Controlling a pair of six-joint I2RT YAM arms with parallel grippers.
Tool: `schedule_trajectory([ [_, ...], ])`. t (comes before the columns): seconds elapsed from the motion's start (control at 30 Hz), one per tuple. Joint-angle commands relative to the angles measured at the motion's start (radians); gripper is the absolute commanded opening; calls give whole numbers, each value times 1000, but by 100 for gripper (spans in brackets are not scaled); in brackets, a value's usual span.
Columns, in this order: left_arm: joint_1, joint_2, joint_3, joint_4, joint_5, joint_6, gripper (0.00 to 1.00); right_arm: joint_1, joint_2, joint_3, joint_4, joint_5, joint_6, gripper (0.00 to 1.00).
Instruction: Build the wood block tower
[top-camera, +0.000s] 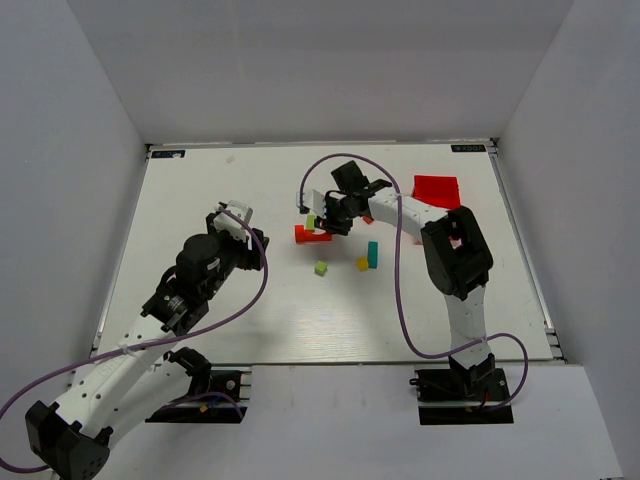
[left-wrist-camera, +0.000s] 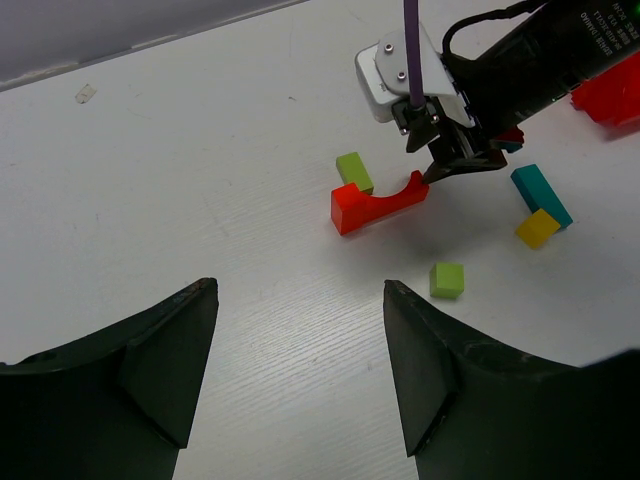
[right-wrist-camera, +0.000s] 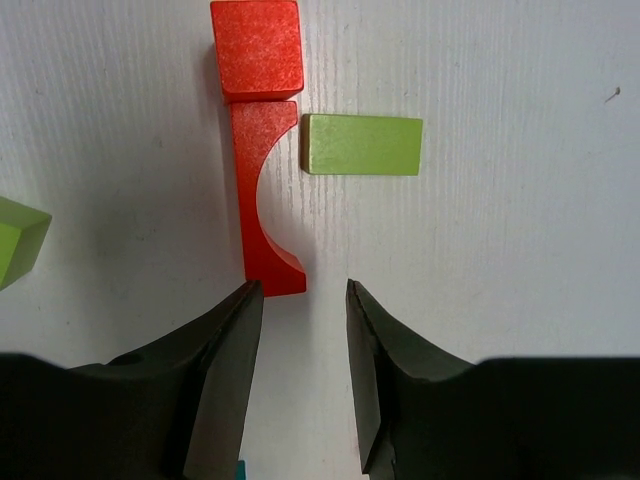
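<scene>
A red arch lies flat on the white table, with a taller red square block at its far end. A lime-green oblong block lies beside the arch's hollow. My right gripper hovers just short of the arch's near end, open, with only bare table between its fingers. In the left wrist view a green cube, a yellow cube and a teal bar lie to the right of the arch. My left gripper is open and empty, well short of the blocks.
A red plastic bin stands at the back right, behind the right arm. A purple cable loops over the right arm above the blocks. White walls close in the table on three sides.
</scene>
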Motion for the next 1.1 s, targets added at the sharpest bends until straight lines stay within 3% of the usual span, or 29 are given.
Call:
schedule_trajectory([
  [0.0,3,-5,4,-7,-9,5,77,-6,-72,-11,46,-6,69,45],
  [0.13,3,-26,4,-16,-28,5,77,-24,-84,32,109,28,238,46],
  [0.2,3,-27,-6,-16,-40,5,77,-40,-61,101,107,38,373,2],
  [0.33,3,-36,-6,-16,-49,5,78,-57,31,245,69,161,615,0],
  [0.47,3,-45,-6,-16,-58,-4,78,-104,92,386,0,-51,726,0],
  [0.5,3,-45,-6,-16,-58,-4,78,-107,117,429,-47,-81,735,53],
  [0.53,3,-45,-6,-16,-58,-4,78,-112,138,457,-60,-106,747,69],
  [0.57,3,-54,-6,-16,-58,-4,79,-114,148,463,-69,-161,750,76],
  [0.6,3,-54,-6,-16,-49,-4,79,-114,155,465,-71,-166,755,89],
  [0.63,3,-54,-6,-16,-49,-4,79,-109,165,457,-66,-160,758,89],
  [0.7,3,-63,-6,-16,-49,-4,79,-101,169,444,-37,-134,801,80],
  [0.73,3,-63,-6,-16,-38,-4,79,-103,174,424,-31,-114,818,66],
  [0.83,3,-63,-6,-16,-28,-4,79,-100,188,414,-5,-61,879,49],
  [1.07,3,-63,-6,-16,-18,-4,79,-72,237,443,0,-57,940,35],
])
